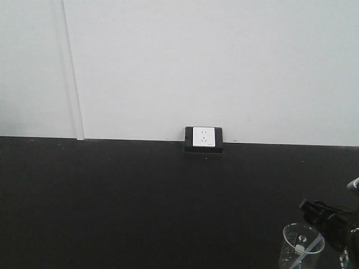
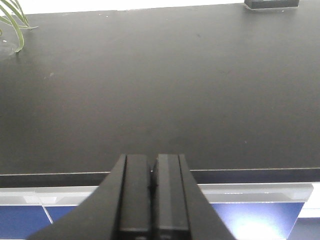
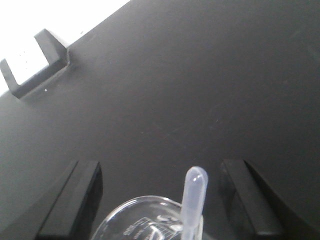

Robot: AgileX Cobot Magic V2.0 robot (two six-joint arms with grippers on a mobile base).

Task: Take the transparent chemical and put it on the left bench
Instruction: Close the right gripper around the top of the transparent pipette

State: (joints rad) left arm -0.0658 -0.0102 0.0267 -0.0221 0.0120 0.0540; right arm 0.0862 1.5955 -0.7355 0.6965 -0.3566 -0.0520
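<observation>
The transparent chemical (image 1: pixel 302 246) is a small clear glass beaker with white markings, standing at the bottom right of the front view on a black benchtop (image 1: pixel 140 196). A clear plastic pipette (image 3: pixel 194 200) leans inside it. My right gripper (image 3: pixel 162 167) is open, one finger on either side of the beaker (image 3: pixel 145 222), with a visible gap to the right finger. In the front view that gripper (image 1: pixel 315 216) sits just right of the beaker's rim. My left gripper (image 2: pixel 152 162) is shut on nothing, hovering over the bench's front edge. The left side of the bench is in view.
A white wall socket in a black frame (image 1: pixel 203 138) stands where the benchtop meets the white wall; it also shows as the socket (image 3: pixel 35 60) in the right wrist view. Green plant leaves (image 2: pixel 12 22) reach in at the far left of the left wrist view.
</observation>
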